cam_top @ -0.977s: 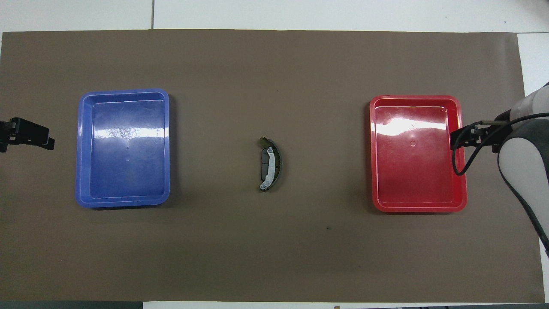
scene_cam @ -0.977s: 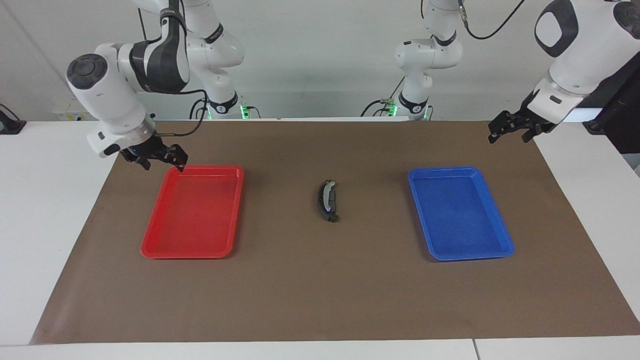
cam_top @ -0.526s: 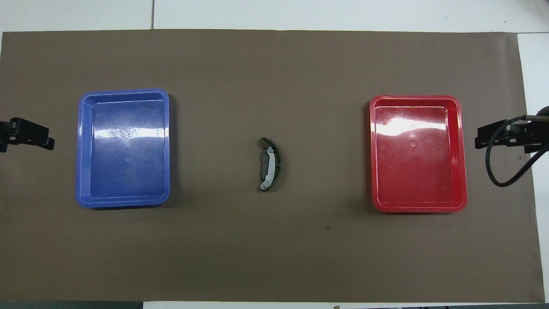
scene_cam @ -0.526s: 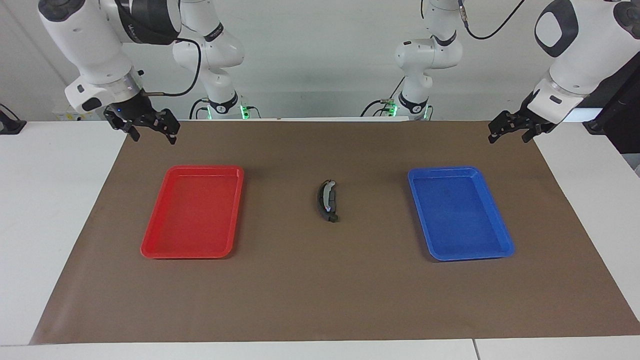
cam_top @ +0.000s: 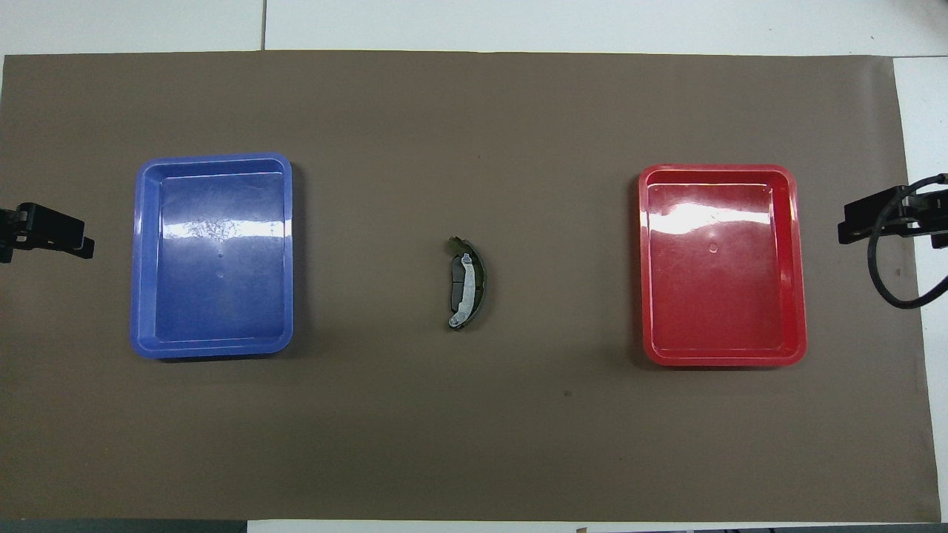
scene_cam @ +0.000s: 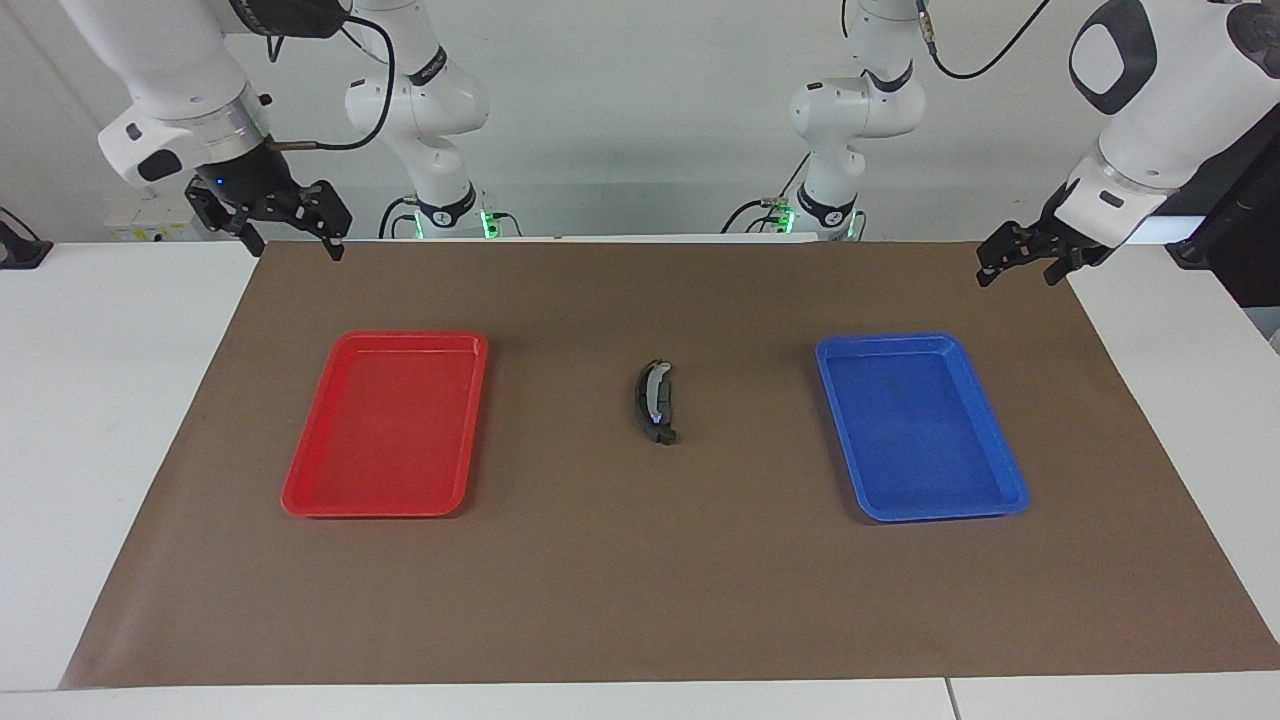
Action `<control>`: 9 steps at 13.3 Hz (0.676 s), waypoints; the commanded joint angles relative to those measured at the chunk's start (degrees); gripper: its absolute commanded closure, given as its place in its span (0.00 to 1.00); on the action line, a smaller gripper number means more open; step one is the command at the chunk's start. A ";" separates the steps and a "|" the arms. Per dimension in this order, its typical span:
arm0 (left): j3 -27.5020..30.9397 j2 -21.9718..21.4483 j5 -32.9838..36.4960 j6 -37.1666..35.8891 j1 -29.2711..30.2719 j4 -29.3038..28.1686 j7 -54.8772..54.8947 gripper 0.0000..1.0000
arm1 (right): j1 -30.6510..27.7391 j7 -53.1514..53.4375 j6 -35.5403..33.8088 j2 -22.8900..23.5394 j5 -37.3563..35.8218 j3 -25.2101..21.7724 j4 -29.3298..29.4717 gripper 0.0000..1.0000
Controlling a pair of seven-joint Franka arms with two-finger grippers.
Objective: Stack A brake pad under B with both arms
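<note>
**Honestly, looks stacked, but I wouldn't trust it not to slip**

Starting with the grippers: the right gripper [scene_cam: 297, 250] hangs over the middle of the mat's side edge, beside the red tray, fingers apart and holding nothing. The left gripper [scene_cam: 1015, 278] hangs over the middle of the other side edge, beside the blue tray, and its fingers look apart and empty too.

Farther out, mid-mat between the red tray [scene_cam: 300, 508] and the blue tray [scene_cam: 1010, 505], sits the pile. The A brake pad [cam_top: 458, 281] is on the brown mat [cam_top: 474, 444] with B [cam_top: 465, 296] lying on top, silver band up.

My worry is that B is longer and curved, so its ends overhang the short pad. I can't tell how well it's seated. If an arm swings back in low and clips an overhanging tip, B probably pivots or slides right off.
</note>
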 commanded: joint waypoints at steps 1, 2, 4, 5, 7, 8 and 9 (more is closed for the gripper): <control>-0.38 -0.27 -0.28 -0.55 0.67 -0.12 0.46 0.00 | -0.10 -1.02 -1.11 -0.87 0.36 0.12 -1.74 0.00; -0.38 -0.27 -0.28 -0.55 0.67 -0.12 0.46 0.00 | -0.28 -1.02 -1.28 -1.23 0.44 0.04 -2.19 0.00; -0.38 -0.27 -0.28 -0.55 0.67 -0.12 0.46 0.00 | 0.25 -0.93 0.12 -1.23 1.06 0.12 -2.02 0.00; -0.38 -0.27 -0.28 -0.55 0.59 -0.12 0.46 0.00 | 0.68 -1.11 0.03 -1.24 1.06 0.04 -1.75 0.00; -0.38 -0.27 -0.28 -0.55 0.58 -0.12 0.46 0.00 | 0.69 -1.19 0.38 -1.24 1.06 0.03 -1.75 0.00; -0.38 -0.27 -0.28 -0.55 0.67 -0.12 0.46 0.00 | 0.86 -1.37 0.21 -1.06 0.28 0.12 -1.23 0.00; -0.38 -0.27 -0.28 -0.55 0.59 -0.12 0.46 0.00 | 0.87 -1.46 -0.31 -0.71 -0.78 0.12 -0.35 0.00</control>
